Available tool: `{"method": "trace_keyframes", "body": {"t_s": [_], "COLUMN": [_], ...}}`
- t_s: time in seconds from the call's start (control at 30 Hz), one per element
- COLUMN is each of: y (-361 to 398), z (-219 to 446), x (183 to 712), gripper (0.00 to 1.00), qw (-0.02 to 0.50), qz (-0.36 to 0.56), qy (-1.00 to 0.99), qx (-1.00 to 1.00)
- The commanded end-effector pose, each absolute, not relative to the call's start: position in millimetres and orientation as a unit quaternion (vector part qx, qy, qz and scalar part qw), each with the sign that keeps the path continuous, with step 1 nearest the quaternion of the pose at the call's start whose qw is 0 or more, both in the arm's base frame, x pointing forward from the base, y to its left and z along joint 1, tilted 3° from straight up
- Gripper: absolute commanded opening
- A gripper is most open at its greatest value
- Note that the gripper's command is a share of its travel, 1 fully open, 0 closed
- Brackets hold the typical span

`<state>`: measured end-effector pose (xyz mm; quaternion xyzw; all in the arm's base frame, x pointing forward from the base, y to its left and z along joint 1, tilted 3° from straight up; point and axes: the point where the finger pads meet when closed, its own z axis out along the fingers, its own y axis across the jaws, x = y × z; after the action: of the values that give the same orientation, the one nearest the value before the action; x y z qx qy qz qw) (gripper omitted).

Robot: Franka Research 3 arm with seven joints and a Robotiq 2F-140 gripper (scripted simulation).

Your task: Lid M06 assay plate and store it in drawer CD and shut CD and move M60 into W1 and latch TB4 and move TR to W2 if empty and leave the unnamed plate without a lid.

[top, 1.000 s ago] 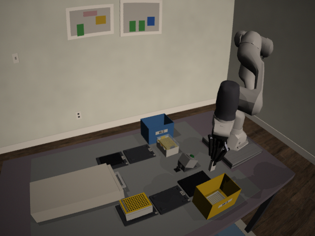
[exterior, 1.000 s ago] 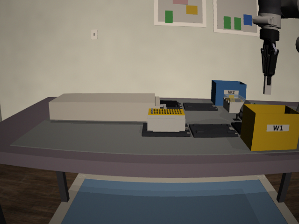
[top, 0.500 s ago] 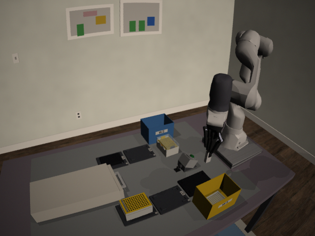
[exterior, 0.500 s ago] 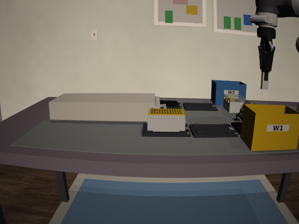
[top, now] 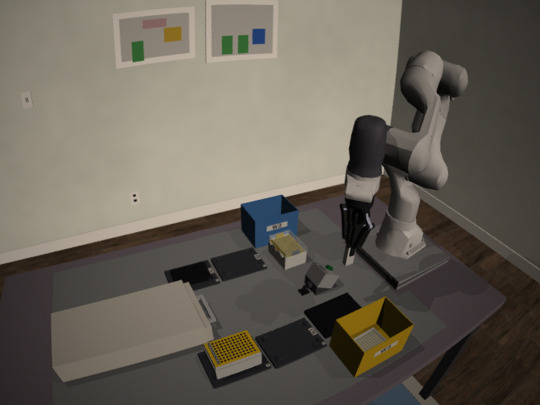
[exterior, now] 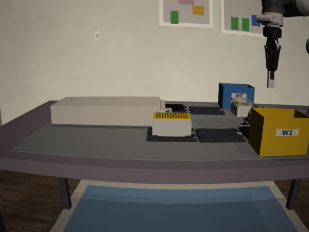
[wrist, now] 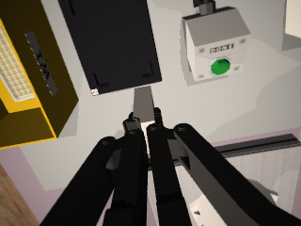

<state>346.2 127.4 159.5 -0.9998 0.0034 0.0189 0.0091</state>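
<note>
One arm stands at the bench's far right corner in the top view, its gripper (top: 349,257) pointing down, pads pressed together on nothing, above the mat just beside the DONE key box (top: 321,276). The yellow bin W1 (top: 348,344) sits at the near right with a pale gridded plate (top: 369,338) lying on its floor. The blue bin W2 (top: 261,222) stands at the back, with tip box TB4 (top: 288,251) in front of it, between W2 and the key box. The cooler CD (top: 126,326) lies at the left, and the tip rack TR (top: 232,353) sits on its nest next to it. Four dark nests show bare tops.

From the exterior view, the gripper (exterior: 270,83) hangs well above the bench, its fingertips about level with the rim of W2 (exterior: 225,97) and above W1 (exterior: 274,139). TR (exterior: 171,123) stands in front of CD (exterior: 105,109).

In the wrist view, the clenched fingers point at bare mat between a dark nest (wrist: 110,38) and the green DONE key (wrist: 219,67). W1 (wrist: 33,99) lies at the left edge.
</note>
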Motion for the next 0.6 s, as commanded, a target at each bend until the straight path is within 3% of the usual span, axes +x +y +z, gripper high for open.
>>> {"method": "trace_keyframes", "body": {"t_s": [0.0,0.57], "y": [112,53], "z": [161,171], "x": [341,332], "gripper": [0.00,0.00], "qw": [0.006,0.006], "qz": [0.023,0.023], "qy": [-0.019,-0.019], "qx": [-1.000,-1.000]}}
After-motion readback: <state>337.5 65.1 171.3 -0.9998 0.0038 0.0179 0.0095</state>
